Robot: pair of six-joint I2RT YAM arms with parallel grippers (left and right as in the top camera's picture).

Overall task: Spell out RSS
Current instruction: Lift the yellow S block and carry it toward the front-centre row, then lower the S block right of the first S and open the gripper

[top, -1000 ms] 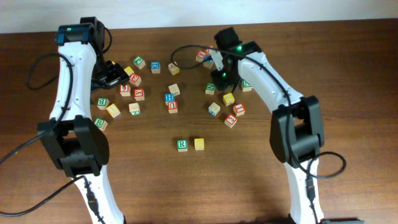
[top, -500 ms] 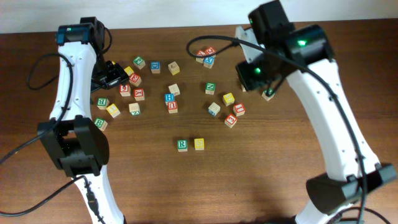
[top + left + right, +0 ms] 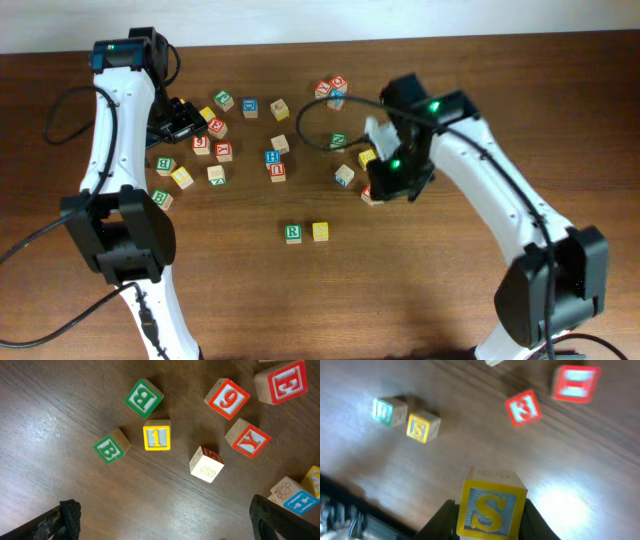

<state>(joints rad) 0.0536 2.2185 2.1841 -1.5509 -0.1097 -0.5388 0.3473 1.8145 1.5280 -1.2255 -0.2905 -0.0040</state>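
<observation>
A cube with a green R (image 3: 292, 233) and a yellow S cube (image 3: 320, 231) sit side by side at the front middle of the table, S to the right of R. The right wrist view has them at upper left: the R cube (image 3: 387, 411) and the S cube (image 3: 421, 427). My right gripper (image 3: 490, 516) is shut on a second yellow S cube (image 3: 491, 509), held above the table. From overhead, this gripper (image 3: 392, 180) hangs right of and behind the pair. My left gripper (image 3: 165, 520) is open and empty at the back left (image 3: 185, 118).
Several loose letter cubes lie across the back half of the table. Under the left gripper are two green B cubes (image 3: 144, 398) (image 3: 111, 447), a yellow 1 cube (image 3: 156, 435) and a red 9 cube (image 3: 226, 398). A red 3 cube (image 3: 523, 407) lies near the right gripper.
The right arm swung from the back cluster out to the right, then came forward and left toward the R and S pair. The left arm stayed still.
</observation>
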